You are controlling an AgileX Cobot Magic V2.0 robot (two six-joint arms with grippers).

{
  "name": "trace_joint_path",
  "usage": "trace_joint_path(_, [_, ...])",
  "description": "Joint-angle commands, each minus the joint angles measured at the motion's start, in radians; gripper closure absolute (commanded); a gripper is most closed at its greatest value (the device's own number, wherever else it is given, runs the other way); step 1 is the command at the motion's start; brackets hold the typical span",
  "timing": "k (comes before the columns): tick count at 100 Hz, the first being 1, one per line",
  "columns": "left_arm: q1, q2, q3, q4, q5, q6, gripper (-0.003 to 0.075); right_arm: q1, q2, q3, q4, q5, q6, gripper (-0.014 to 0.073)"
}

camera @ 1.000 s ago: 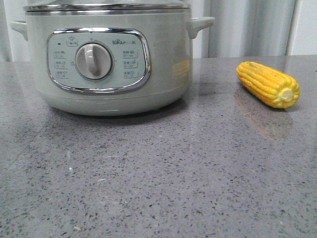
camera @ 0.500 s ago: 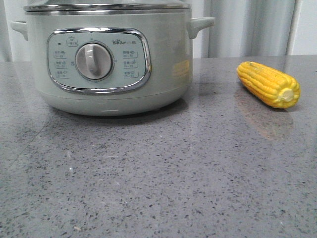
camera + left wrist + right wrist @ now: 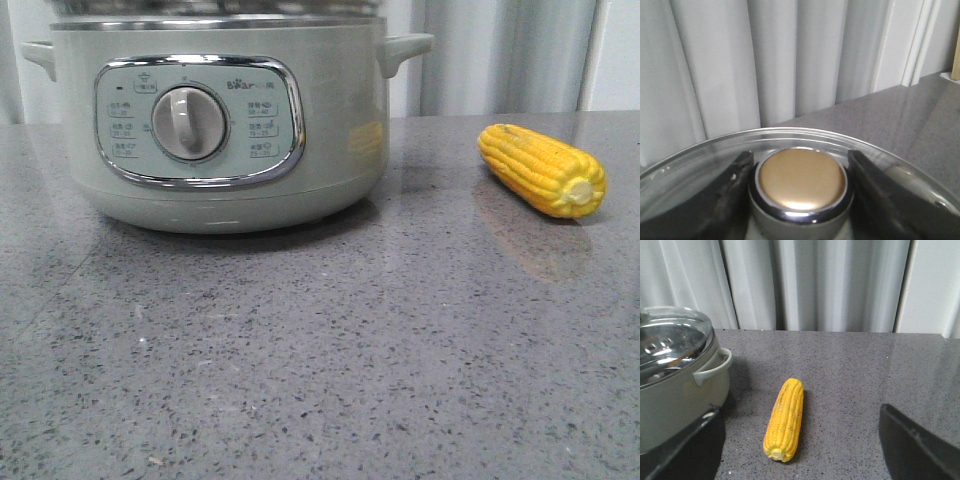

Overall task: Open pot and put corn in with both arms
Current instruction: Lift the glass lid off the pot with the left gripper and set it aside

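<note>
One pale grey-green round electric pot and one yellow corn cob, lying at the pot's three o'clock on the speckled grey table, were counted. The left gripper was clamped on the glass lid's bronze knob; the right gripper was spread wide. Since earlier, the lid's rim had been raised.

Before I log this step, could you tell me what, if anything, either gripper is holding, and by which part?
The left gripper is closed around the gold-topped knob of the pot's glass lid. The right gripper is open above the corn, holding nothing.
</note>
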Motion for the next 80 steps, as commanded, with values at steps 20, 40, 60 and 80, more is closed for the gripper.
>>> trace_joint_path(20, [0.109, -0.267, -0.077, 0.026, 0.173, 0.035, 0.0651, -0.003, 0.016, -0.035, 0.003, -0.073, -0.009, 0.0063])
trace_joint_path(40, [0.319, -0.407, 0.057, 0.026, 0.123, 0.035, 0.0651, -0.003, 0.016, -0.035, 0.003, -0.073, -0.009, 0.0063])
trace_joint_path(60, [0.535, -0.493, 0.263, -0.054, -0.013, 0.033, 0.0651, -0.003, 0.016, -0.027, 0.003, -0.073, -0.009, 0.0063])
trace_joint_path(80, [0.645, -0.506, 0.471, -0.125, -0.204, 0.033, 0.0651, -0.003, 0.016, -0.001, 0.003, -0.07, -0.009, 0.0063])
